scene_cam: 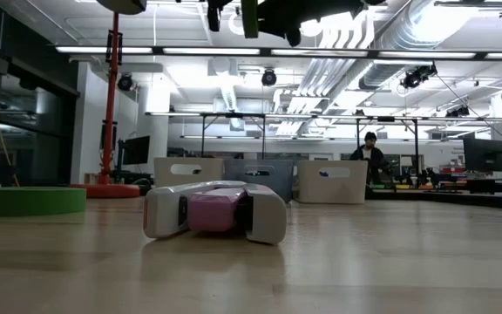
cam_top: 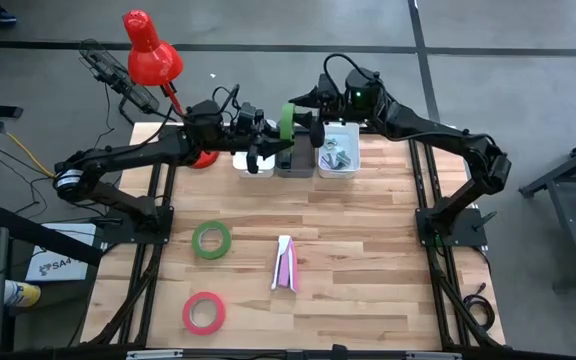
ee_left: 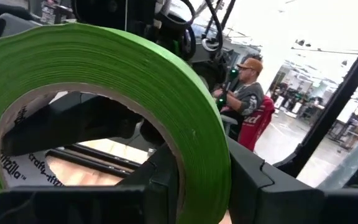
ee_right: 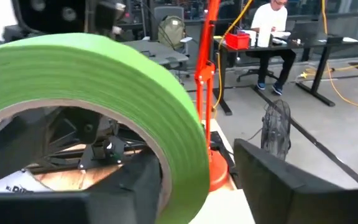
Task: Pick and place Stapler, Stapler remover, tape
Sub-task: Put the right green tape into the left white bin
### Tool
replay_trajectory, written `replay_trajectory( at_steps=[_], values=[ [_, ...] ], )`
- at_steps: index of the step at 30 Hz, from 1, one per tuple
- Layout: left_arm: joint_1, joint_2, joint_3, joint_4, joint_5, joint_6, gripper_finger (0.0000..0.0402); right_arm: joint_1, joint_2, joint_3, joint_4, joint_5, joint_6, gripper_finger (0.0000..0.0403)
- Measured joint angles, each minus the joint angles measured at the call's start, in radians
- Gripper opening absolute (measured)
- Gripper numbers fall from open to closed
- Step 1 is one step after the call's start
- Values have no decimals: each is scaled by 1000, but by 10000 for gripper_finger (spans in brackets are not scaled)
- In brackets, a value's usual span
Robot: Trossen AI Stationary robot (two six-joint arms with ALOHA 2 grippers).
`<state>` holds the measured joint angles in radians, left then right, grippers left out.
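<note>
Roughly mid-task, nothing finished that I can confirm. One green tape roll (cam_top: 287, 120) is up in the air, standing on edge, over the row of bins (cam_top: 295, 163) at the table's far edge, with both arms meeting on it. The left gripper (cam_top: 274, 133) is pinched on the roll's band, one finger through the open centre and one outside. In the right wrist view the right gripper (cam_top: 305, 116) is spread: one finger sits inside the ring, the other stands clear of the tape with a visible gap. So I'd say the left arm alone carries the roll now; it looks like a hand-over point, not yet a drop.

Not yet placed:
- second green roll (cam_top: 211, 239), lying flat near the table's left edge, about mid-depth
- pink roll (cam_top: 203, 312), flat, near the front-left corner
- stapler (cam_top: 285, 263), white and pink, lying around the middle of the table, well apart from the bins

The rightmost bin (cam_top: 339, 158) holds some small metallic bits; can't tell if that's the staple remover. There's something dark in the middle bin; I can't see anything in the left one from above.

My call: at least two items are binned, one roll is about to go in, and three things are left on the table.
</note>
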<state>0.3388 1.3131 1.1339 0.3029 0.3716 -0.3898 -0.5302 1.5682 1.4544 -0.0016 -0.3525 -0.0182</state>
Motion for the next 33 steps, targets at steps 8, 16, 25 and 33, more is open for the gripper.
replay_trajectory(
  at_steps=[8,16,25,33],
  values=[
    [0,-2,0,-118,-178,-1,82,-8,-21,0,-38,21,22,225],
    [27,-12,1,-371,-409,-48,82,-69,-85,0,-175,65,64,228],
    [144,8,-1,-699,-465,-301,82,-166,-138,0,-350,163,65,227],
    [200,126,1,-700,-425,-349,82,-198,-138,0,-418,173,64,225]
  ],
)
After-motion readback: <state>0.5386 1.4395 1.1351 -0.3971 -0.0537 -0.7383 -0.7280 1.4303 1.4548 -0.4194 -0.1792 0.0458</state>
